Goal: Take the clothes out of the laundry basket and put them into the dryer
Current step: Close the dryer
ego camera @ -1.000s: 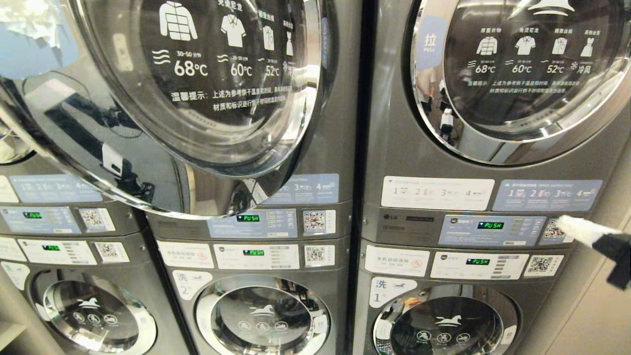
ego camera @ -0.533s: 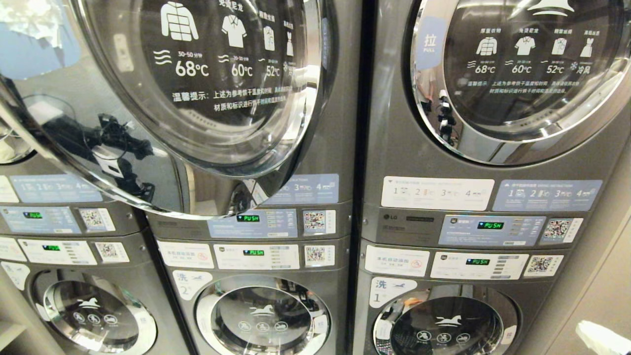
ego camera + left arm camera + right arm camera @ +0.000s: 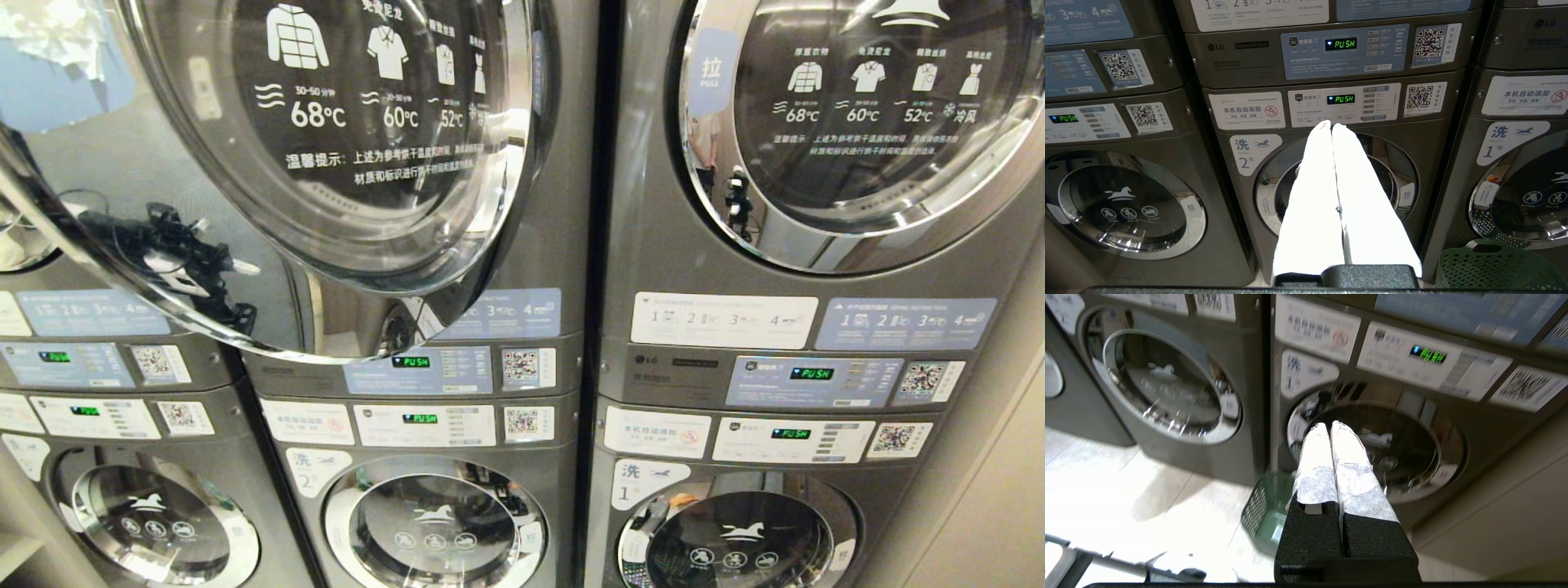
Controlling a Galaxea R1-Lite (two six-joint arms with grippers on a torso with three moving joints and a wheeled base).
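Gone from the head view is the right tool (image 3: 1331, 426), which a second ago showed at the right edge beside a control panel; it now hangs low before the washer marked 1 (image 3: 1376, 449), its white-wrapped fingers (image 3: 1349, 457) pressed together on nothing. Just beneath it, the green laundry basket (image 3: 1263, 510) stands on the pale floor (image 3: 1147, 498) against that washer. Parked before the washer marked 2 (image 3: 1241, 196), the left tool (image 3: 1331, 124) is likewise closed and empty. Overhead, the dryer door (image 3: 269, 163) stands swung open.
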